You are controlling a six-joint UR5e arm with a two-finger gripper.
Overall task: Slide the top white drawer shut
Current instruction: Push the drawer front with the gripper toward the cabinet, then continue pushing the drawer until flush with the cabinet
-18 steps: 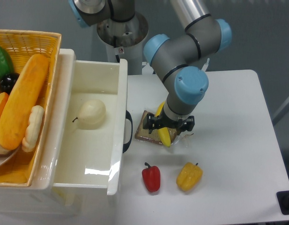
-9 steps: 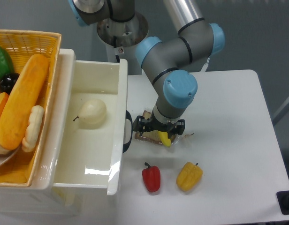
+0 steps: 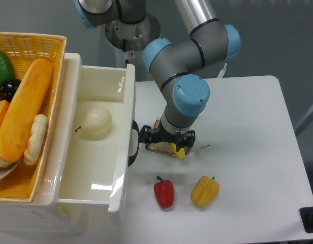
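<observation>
The fixed camera looks down on the top white drawer (image 3: 93, 152), which stands pulled out from its cabinet at the left of the white tabletop (image 3: 248, 127). A pale pear-shaped fruit (image 3: 94, 123) lies on the drawer's floor. The black loop handle (image 3: 132, 144) sticks out from the drawer's front panel toward the arm.

The claw (image 3: 165, 138) hangs low over the tabletop, just beside that handle, its left edge touching or nearly touching the loop. Its fingers are spread wide open, and nothing can be seen in its grip. Under and just behind it lie a brown square piece (image 3: 157, 148) and a yellow banana-like item (image 3: 179, 151).

Nearer the camera, a red pepper (image 3: 164, 191) and a yellow pepper (image 3: 205, 190) sit side by side, apart from each other. A woven yellow basket (image 3: 32, 48) holding produce rests atop the cabinet at far left.
</observation>
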